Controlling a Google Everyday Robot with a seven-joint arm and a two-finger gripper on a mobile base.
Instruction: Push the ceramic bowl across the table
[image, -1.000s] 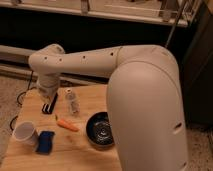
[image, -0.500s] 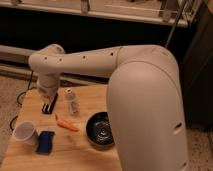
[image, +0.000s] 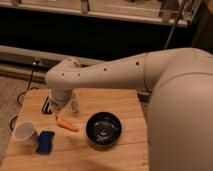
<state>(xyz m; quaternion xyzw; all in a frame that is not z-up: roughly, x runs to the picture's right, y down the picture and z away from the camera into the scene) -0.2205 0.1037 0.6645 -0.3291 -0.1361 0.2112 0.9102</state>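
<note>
The glossy black ceramic bowl (image: 103, 129) sits on the light wooden table (image: 107, 102), right of centre near the front. My gripper (image: 48, 106) hangs from the white arm over the table's left part, well above the wood. It is well left of the bowl and apart from it. An orange carrot-like piece (image: 67, 124) lies between the gripper and the bowl.
A white paper cup (image: 25, 133) stands at the front left with a blue sponge-like block (image: 46, 141) beside it. A small clear bottle (image: 75, 106) stands under the wrist. My bulky white arm (image: 170, 100) reaches in from the right. Dark shelving runs behind.
The wrist has dropped lower and shifted a little to the right, with the gripper slightly nearer the tabletop. The bowl, cup, carrot piece and blue block have not moved.
</note>
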